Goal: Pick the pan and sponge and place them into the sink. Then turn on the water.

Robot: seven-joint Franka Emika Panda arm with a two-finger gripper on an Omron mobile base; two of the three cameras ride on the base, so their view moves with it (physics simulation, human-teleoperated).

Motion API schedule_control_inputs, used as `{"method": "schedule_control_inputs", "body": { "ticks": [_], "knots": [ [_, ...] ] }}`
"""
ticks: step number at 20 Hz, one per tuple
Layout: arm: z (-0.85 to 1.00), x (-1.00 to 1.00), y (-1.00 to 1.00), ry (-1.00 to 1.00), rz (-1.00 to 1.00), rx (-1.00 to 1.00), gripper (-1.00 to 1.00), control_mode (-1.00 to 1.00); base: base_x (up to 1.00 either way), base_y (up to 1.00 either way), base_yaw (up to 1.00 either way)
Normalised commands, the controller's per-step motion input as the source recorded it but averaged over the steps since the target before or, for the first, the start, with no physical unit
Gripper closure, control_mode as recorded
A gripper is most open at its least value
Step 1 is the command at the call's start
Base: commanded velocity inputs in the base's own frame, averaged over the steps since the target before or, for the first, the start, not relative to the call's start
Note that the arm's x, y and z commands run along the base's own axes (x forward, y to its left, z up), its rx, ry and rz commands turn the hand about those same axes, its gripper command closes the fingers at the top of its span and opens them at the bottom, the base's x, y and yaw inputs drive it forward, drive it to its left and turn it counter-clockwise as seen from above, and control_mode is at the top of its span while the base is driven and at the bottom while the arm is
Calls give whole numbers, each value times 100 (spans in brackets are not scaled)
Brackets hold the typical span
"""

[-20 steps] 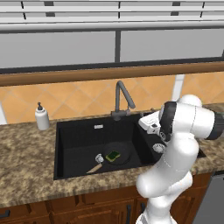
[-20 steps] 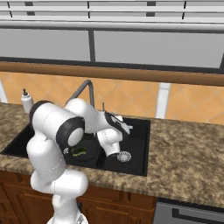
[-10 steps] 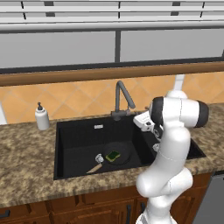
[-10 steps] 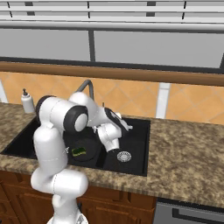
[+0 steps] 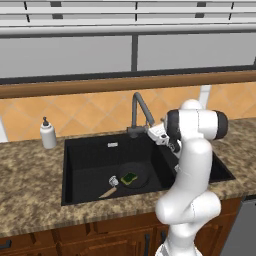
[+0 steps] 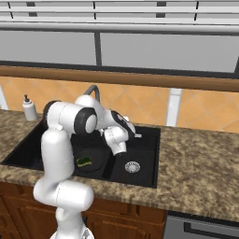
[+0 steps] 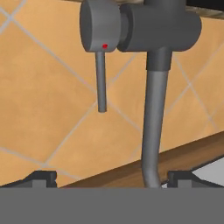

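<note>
Gripper (image 7: 111,178) jaws spread wide, empty, facing dark grey faucet (image 7: 151,52) and thin lever (image 7: 101,81) just ahead. Round black pan (image 5: 131,176) with green sponge (image 5: 130,177) atop lies in sink (image 5: 87,155) left bowl, below hand; wooden handle (image 5: 106,192) points toward sink's front edge.

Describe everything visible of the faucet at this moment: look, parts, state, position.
The faucet is dark grey, matte metal by its look, with a gooseneck spout curving from its base on the counter behind the black sink. In the hand view its cylindrical body carries a round side knob with a red dot and a thin straight lever. No water runs from it. The open pincer faces it closely; its fingertips frame the spout, not touching.
</note>
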Motion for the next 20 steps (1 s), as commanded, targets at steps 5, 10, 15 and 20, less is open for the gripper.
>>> {"method": "schedule_control_inputs", "body": {
  "ticks": [5,10,15,20],
  "knots": [
    [-1,27,22,0,0,0,-100,-100,0,0,0],
    [-6,34,9,0,-1,0,-100,-100,0,0,0],
    [-17,49,0,3,-2,0,-100,-100,0,0,0],
    [-40,49,0,6,-4,0,-100,-100,0,0,0]
  ]
}}
